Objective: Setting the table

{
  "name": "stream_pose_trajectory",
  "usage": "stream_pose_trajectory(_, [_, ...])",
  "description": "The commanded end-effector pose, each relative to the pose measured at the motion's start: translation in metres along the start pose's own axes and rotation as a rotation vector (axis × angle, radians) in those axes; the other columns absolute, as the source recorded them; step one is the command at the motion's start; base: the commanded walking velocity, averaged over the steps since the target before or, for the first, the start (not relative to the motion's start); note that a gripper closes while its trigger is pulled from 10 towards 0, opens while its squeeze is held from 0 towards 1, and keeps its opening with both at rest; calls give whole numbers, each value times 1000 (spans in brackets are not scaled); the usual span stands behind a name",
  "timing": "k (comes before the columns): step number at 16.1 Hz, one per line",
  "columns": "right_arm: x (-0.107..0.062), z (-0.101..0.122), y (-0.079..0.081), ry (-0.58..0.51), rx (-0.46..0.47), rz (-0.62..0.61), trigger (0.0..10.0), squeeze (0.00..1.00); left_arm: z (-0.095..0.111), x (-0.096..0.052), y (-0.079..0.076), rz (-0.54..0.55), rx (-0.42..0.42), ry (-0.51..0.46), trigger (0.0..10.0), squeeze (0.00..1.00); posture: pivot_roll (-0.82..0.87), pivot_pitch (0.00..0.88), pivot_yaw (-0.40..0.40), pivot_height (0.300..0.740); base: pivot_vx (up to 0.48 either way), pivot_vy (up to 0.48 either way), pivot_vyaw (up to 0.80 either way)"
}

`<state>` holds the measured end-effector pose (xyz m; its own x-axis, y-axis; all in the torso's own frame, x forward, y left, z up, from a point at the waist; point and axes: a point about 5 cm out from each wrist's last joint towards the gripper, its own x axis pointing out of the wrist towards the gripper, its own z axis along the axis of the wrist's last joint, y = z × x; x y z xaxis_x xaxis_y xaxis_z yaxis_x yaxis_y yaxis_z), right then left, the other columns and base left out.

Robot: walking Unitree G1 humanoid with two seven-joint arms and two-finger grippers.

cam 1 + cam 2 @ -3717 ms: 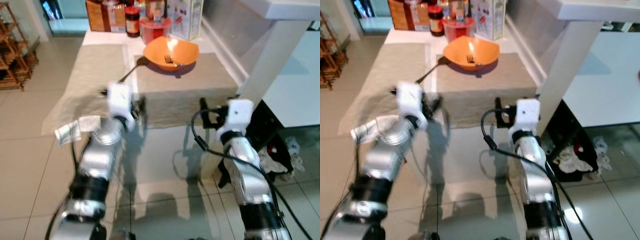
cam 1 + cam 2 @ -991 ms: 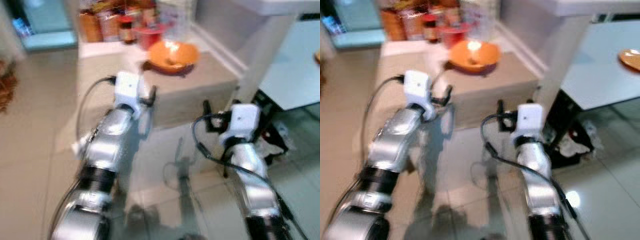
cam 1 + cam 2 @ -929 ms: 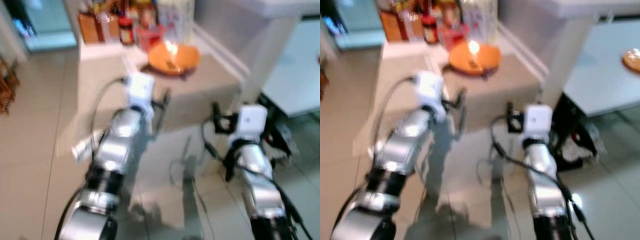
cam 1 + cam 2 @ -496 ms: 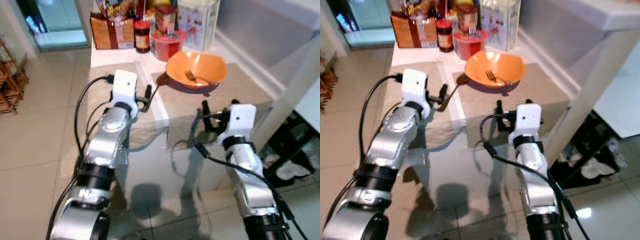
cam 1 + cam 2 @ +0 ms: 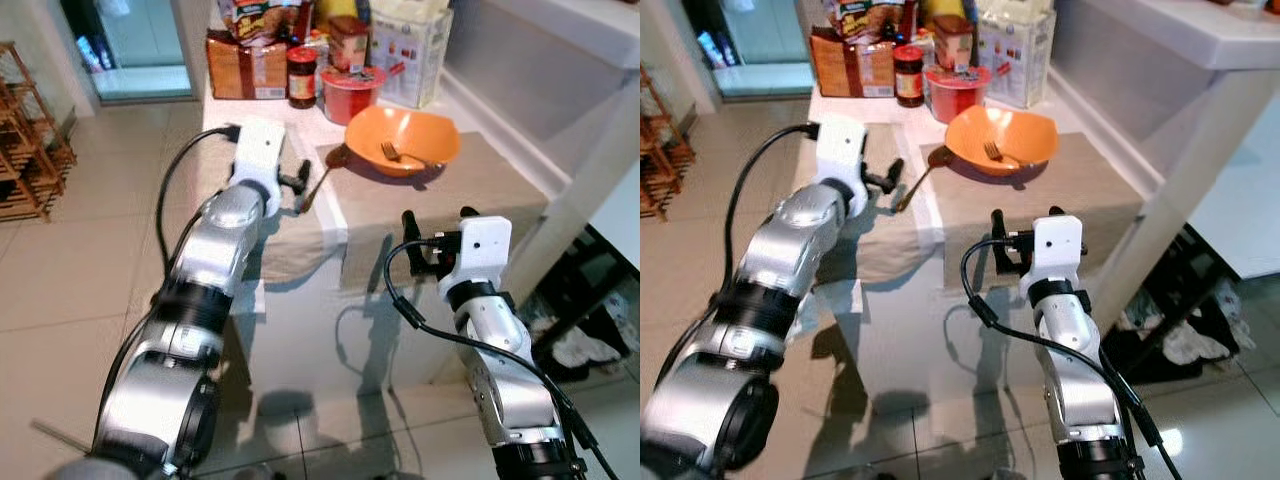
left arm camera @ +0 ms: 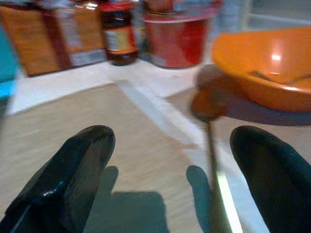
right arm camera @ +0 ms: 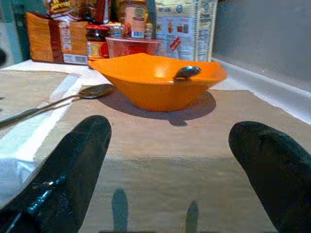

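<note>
An orange bowl [image 5: 402, 141] with a fork [image 5: 398, 154] in it stands on the right beige placemat [image 5: 470, 190]. A dark spoon [image 5: 322, 175] lies slanted across the gap between the two placemats, its head next to the bowl. My left gripper [image 5: 297, 188] hovers open over the left placemat [image 5: 855, 250], just beside the spoon's handle; the spoon [image 6: 209, 104] lies between its fingers [image 6: 73, 170] in the left wrist view, untouched. My right gripper [image 5: 435, 240] is open at the near edge of the right placemat, facing the bowl [image 7: 155, 80].
Groceries line the table's far end: a brown box [image 5: 245, 65], a dark jar [image 5: 301, 75], a red tub [image 5: 352, 95] and a white carton [image 5: 410, 50]. A wooden rack [image 5: 30, 140] stands on the floor at left. A white counter leg [image 5: 580, 190] rises at right.
The camera has come closer to the table and steadied. My left arm has reached farther over the left placemat, up to the spoon's handle. The right arm holds its pose.
</note>
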<state>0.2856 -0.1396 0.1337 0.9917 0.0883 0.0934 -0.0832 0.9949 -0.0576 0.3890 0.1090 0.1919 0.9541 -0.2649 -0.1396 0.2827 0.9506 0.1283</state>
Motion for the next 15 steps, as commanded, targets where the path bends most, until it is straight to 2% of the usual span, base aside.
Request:
stream_pose_trajectory(1, [0, 2, 0, -1, 6, 4, 10000, 0, 7, 4, -5, -39, -3, -1, 10000, 0, -74, 0, 10, 740, 0, 0, 0])
stream_pose_trajectory(2, [0, 3, 0, -1, 7, 3, 10000, 0, 9, 6, -7, -53, -5, -2, 10000, 0, -75, 0, 11, 740, 0, 0, 0])
stream_pose_trajectory(3, [-2, 4, 1, -1, 9, 4, 10000, 0, 14, 12, -16, -103, -1, 3, 10000, 0, -81, 0, 14, 740, 0, 0, 0])
stream_pose_trajectory(7, [-7, 3, 1, 9, 9, -1, 10000, 0, 20, 23, -31, -152, 3, 24, 10000, 0, -106, 0, 27, 740, 0, 0, 0])
stream_pose_trajectory(11, [-10, 1, -2, 20, 7, -26, 10000, 0, 20, 26, -32, -141, 16, -17, 10000, 0, -113, 0, 34, 740, 0, 0, 0])
stream_pose_trajectory(15, [-8, 2, 1, 20, 3, -13, 10000, 0, 14, 27, -29, -112, -2, -16, 10000, 0, -107, 0, 37, 740, 436, 0, 0])
